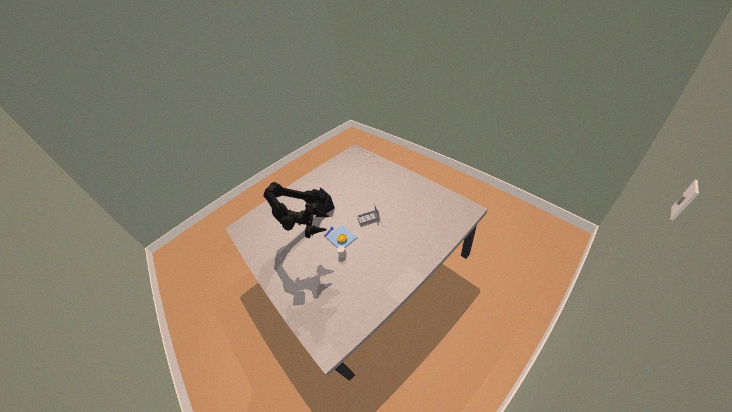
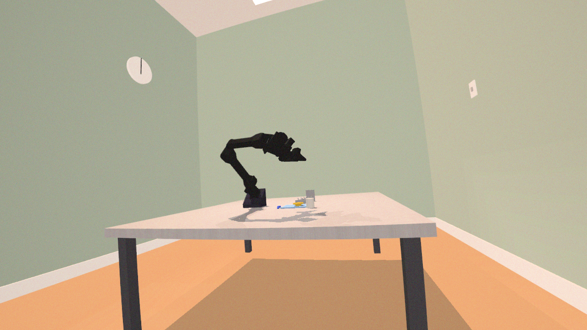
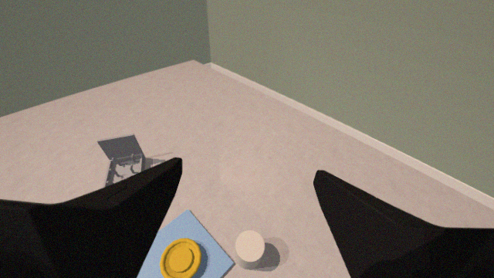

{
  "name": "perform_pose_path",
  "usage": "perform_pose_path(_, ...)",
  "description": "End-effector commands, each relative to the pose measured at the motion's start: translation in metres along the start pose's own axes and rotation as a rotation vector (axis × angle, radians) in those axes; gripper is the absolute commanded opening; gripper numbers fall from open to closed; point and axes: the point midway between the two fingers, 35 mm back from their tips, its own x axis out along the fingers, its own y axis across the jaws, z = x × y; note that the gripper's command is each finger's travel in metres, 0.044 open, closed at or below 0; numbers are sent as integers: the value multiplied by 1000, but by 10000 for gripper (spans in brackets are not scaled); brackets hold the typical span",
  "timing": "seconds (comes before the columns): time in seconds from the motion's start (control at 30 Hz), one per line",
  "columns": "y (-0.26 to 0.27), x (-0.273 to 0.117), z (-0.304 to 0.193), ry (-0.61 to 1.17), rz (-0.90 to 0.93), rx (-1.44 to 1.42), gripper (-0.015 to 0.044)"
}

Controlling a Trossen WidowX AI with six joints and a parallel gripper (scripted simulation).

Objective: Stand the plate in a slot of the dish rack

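A: Wrist view, from the left: what sits at the edge?

B: The dish rack (image 3: 123, 161), a grey wire frame with a flat panel tilted up at its far end, its near part hidden behind the left finger (image 3: 127, 201). Its slots are too small to make out.

A: And the jaws?

B: They stand wide apart with nothing between them. The gripper (image 3: 247, 170) hangs high above the tabletop (image 3: 239, 135), angled downward.

A: Where is the plate?

B: The plate (image 3: 181, 258) is yellow and round, lying flat on a light blue mat (image 3: 193, 233) low in the wrist view, just right of the left finger. It is well apart from the rack and is not touched by the gripper.

A: Further right?

B: A small white cup (image 3: 250, 248) stands just beside the mat's right corner, off the mat. Beyond it comes the right finger (image 3: 370, 220).

A: What does the top view add?

B: The arm (image 1: 294, 202) folds over from its base, and the gripper (image 1: 317, 225) is left of the mat (image 1: 335, 235). A blue spoon (image 1: 328, 231) lies at the mat's left edge, then the plate (image 1: 341, 238), with the cup (image 1: 341, 250) below it and the rack (image 1: 368, 217) up to the right.

A: The exterior view?

B: The gripper (image 2: 297, 156) is high over the things, with the plate (image 2: 298, 203), cup (image 2: 310, 202) and rack (image 2: 309, 193) clustered on the tabletop (image 2: 348, 217) below.
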Motion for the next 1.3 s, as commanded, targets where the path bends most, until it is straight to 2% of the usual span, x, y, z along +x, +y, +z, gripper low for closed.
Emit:
perform_pose_path(0.0,6,15,-11,82,22,84,400)
perform_pose_path(0.37,26,56,-50,360,33,321,400)
perform_pose_path(0.67,45,81,-84,609,-29,480,400)
perform_pose_path(1.0,65,98,-118,869,-187,593,400)
perform_pose_path(1.27,77,103,-141,1041,-387,626,400)
